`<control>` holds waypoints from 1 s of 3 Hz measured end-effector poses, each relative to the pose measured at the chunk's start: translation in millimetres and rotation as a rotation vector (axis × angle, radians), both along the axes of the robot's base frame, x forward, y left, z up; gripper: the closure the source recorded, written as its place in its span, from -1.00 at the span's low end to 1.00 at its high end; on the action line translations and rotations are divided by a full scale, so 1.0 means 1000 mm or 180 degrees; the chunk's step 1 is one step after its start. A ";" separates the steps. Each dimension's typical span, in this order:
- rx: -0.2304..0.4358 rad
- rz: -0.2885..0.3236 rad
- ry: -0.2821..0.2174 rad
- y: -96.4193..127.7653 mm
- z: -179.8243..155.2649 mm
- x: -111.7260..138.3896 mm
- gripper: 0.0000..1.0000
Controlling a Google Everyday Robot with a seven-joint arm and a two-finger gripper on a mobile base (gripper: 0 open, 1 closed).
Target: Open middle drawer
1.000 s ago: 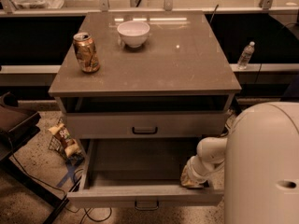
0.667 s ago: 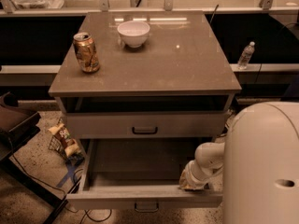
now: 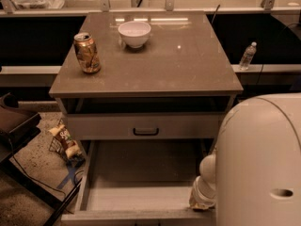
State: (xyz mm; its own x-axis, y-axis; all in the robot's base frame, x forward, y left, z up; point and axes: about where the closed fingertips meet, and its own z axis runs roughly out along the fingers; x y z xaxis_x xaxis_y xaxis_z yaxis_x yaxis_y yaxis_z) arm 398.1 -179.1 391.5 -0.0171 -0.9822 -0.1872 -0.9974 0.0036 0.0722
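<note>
The middle drawer [image 3: 141,197] of the pale-grey cabinet is pulled far out toward me. Its wide, shallow grey tray is open to view, and its front runs along the bottom edge of the camera view. My gripper [image 3: 202,200] is at the right end of that drawer's front edge, low in the view, on a pale arm segment that reaches down from my body. The uppermost drawer [image 3: 146,126], with a small black bar handle, is shut above it. The lowest drawer is out of view.
A gold soda can [image 3: 87,52] and a white bowl [image 3: 134,33] stand on the brown cabinet top [image 3: 178,65]. A snack bag [image 3: 63,140] lies on the floor to the left. A water bottle [image 3: 247,55] stands at the right. My large white body [image 3: 258,164] fills the lower right.
The gripper has moved down toward the camera. The middle drawer's front has come out with it, so more of the tray shows.
</note>
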 end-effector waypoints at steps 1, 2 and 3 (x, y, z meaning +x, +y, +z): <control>-0.0093 -0.0049 0.0356 -0.008 -0.002 -0.044 0.96; -0.0088 -0.0047 0.0341 -0.007 -0.002 -0.042 0.52; -0.0089 -0.0045 0.0350 -0.007 -0.003 -0.043 -0.11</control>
State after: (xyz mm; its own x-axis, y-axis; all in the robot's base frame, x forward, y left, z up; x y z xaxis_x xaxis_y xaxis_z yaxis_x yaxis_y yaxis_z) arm 354.8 -186.2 388.4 -0.0499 -0.9865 -0.1561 -0.9833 0.0212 0.1808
